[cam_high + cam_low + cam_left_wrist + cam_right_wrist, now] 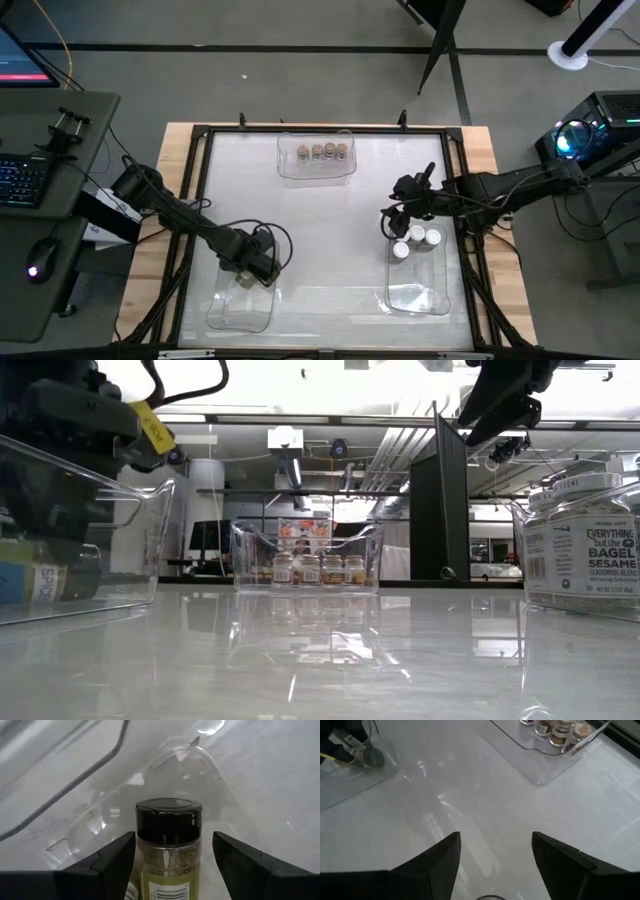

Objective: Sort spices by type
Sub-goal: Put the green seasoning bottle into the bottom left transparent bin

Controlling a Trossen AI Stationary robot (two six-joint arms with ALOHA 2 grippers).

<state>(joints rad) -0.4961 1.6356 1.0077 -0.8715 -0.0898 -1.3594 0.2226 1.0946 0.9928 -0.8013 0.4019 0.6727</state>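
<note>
My left gripper hangs over the clear bin at the near left. It is open, with its fingers on either side of a black-lidded spice jar with a green label that lies on its side in that bin. My right gripper is open and empty above the far end of the near-right bin. That bin holds three white-lidded jars. Several brown-lidded jars stand in a row in the far bin. My left gripper has one finger close against the jar's side, just below the black lid. I cannot tell whether it touches. The other finger stands apart from the jar.
The tabletop between the three bins is bare and glossy. A dark frame rail runs around the table. In the low view a white-lidded jar with a bagel-seasoning label stands at the right inside its bin.
</note>
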